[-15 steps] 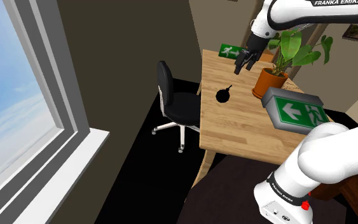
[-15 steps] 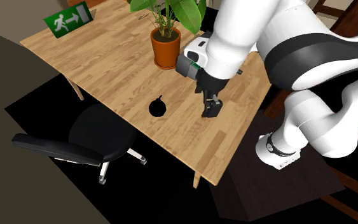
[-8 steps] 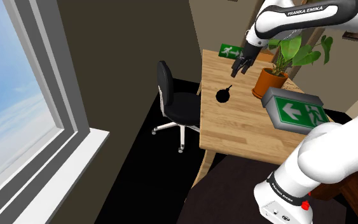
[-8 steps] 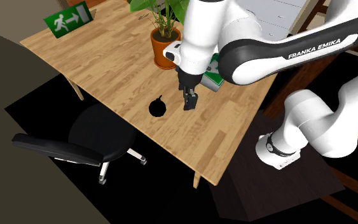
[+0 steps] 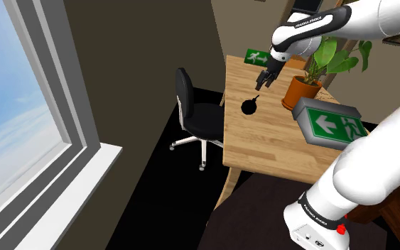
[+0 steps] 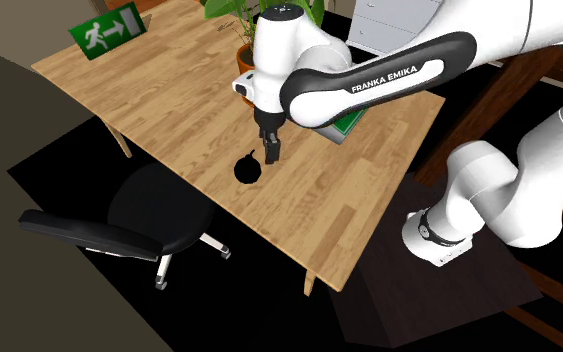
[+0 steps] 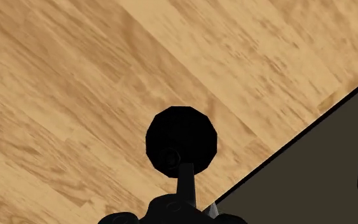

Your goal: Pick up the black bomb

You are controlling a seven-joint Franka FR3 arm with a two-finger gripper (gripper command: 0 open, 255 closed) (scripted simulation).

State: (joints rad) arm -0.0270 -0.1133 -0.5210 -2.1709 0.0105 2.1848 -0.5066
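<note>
Shoulder view: one bomb [image 5: 249,106] sits on the worktop [image 5: 262,145] near its chair-side edge, the end effector [image 5: 263,80] poised above it; two signs, a near sign [image 5: 330,122] and a far sign [image 5: 256,57], one plant [image 5: 305,85], one chair [image 5: 195,113]. Second exterior view: the end effector [image 6: 271,151] hangs just beside the bomb [image 6: 248,171]; released or clenched, I cannot tell. Wrist view: the bomb [image 7: 181,139] lies near the worktop's edge.

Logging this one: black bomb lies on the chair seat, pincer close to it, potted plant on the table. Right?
No: the bomb lies on the table, near its edge, not on the chair seat; the second exterior view shows it. The pincer is close to it and the potted plant is on the table.
</note>
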